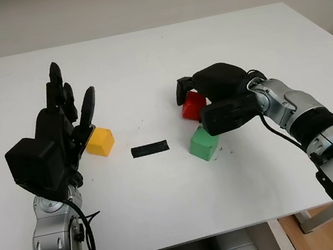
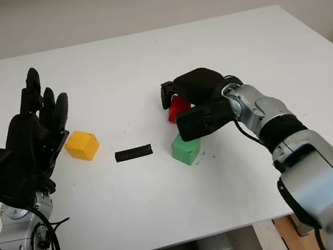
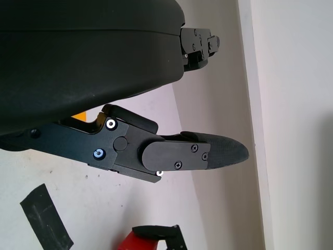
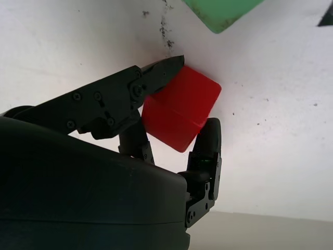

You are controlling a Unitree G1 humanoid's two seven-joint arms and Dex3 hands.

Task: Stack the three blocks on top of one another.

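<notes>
While the left hand (image 1: 65,125) hovers open near the yellow plastic cube (image 1: 100,142), right hand (image 4: 171,117) pinches red plastic cube (image 4: 179,107); next: lift onto green plastic cube (image 1: 204,143)

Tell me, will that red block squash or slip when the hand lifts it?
The red block probably stays stiff: its edges look crisp between the right hand's fingers. Its smooth faces might slip a little. Flat sides mean it shouldn't roll. The left hand hangs open near the yellow block.
</notes>
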